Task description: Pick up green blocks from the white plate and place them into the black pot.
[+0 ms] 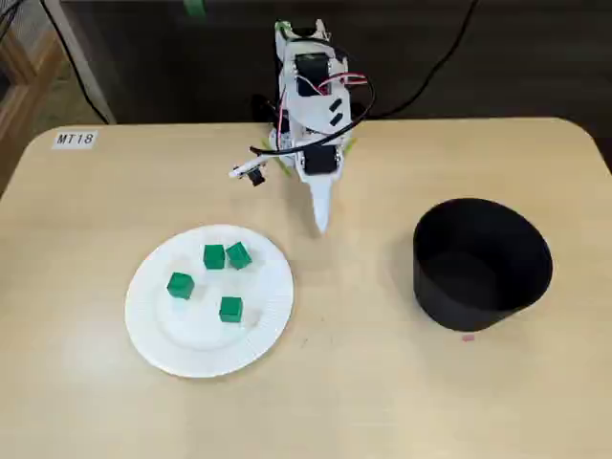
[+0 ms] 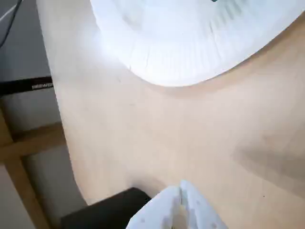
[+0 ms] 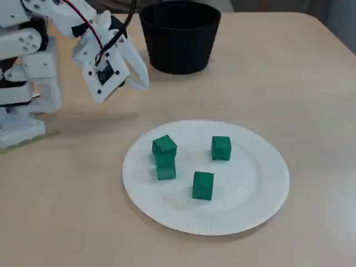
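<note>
Poised at the first pick, hand [image 1: 321, 222] clenched on nothing above the table [image 1: 382, 392] between plate [image 1: 260, 335] and pot [image 1: 483, 263], all four green blocks [image 1: 214, 256] lying on the plate; next likely opening and dropping onto the nearest block, with open room around and pot's rim well apart.

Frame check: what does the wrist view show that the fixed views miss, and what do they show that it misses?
Only the wrist view: wooden furniture past the edge of the table, and the ribbed rim of the white plate close up. Only the fixed views: four green blocks on the plate, the body of the arm; the wrist view catches at most a green sliver at its top edge. Shared: the plate, the black pot, the table and the shut gripper.
</note>
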Action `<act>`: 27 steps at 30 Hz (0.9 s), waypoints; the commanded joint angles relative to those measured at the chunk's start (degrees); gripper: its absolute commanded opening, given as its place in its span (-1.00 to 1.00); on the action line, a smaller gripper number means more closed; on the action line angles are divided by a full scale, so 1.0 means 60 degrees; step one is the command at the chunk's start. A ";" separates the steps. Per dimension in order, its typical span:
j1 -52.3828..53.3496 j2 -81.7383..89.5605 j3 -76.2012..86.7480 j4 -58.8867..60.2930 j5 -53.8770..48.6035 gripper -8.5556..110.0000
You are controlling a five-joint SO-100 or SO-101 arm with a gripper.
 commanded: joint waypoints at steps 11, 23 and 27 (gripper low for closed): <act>0.1904 -0.4937 -0.6782 -0.0059 -0.0718 -0.73; 0.3896 -0.6519 -0.7002 0.0264 -0.1099 -0.90; 0.4556 -0.8569 -0.7939 0.0322 -0.1875 -0.90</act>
